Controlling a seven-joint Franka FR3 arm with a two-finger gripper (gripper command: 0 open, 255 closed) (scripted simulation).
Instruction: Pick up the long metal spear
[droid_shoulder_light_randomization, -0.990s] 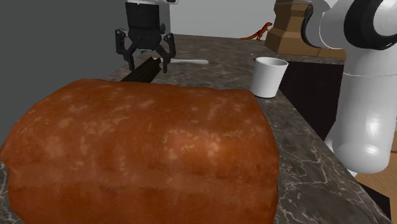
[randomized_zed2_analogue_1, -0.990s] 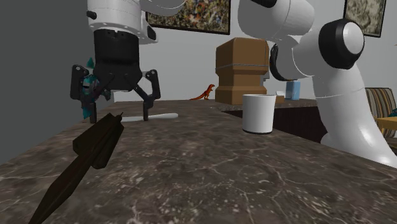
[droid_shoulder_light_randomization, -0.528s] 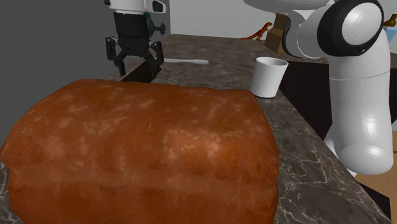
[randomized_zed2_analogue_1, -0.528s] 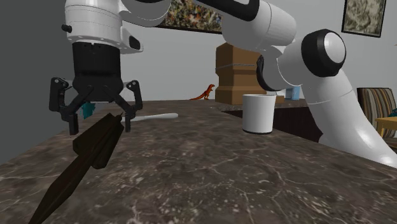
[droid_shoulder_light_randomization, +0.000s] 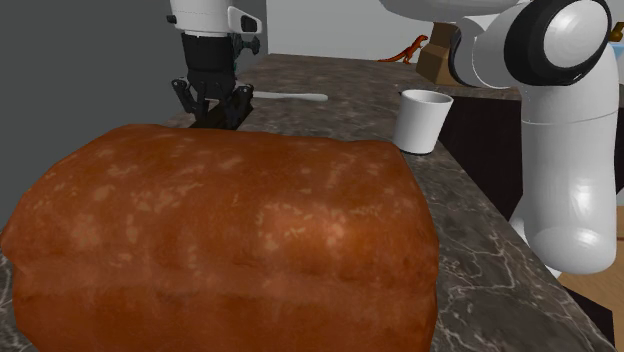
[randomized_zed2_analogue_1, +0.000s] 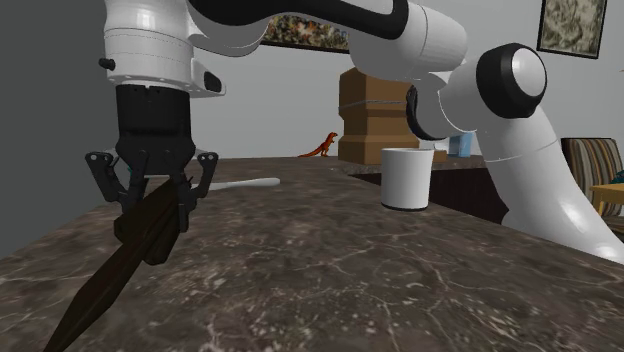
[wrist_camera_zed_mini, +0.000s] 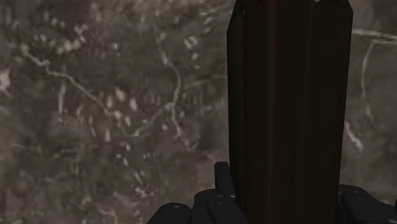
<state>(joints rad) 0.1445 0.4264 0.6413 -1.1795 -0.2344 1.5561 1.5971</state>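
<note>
Clamping my gripper (randomized_zed2_analogue_1: 155, 208) on the dark brown spear (randomized_zed2_analogue_1: 112, 272), fingers pressed to its sides; it lies on the counter (randomized_zed2_analogue_1: 350, 275), so the lift remains.

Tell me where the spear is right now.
The dark spear lies on the marbled counter at the second exterior view's left, its far end clasped by the gripper; the white cup stands off to its right in that view.
</note>
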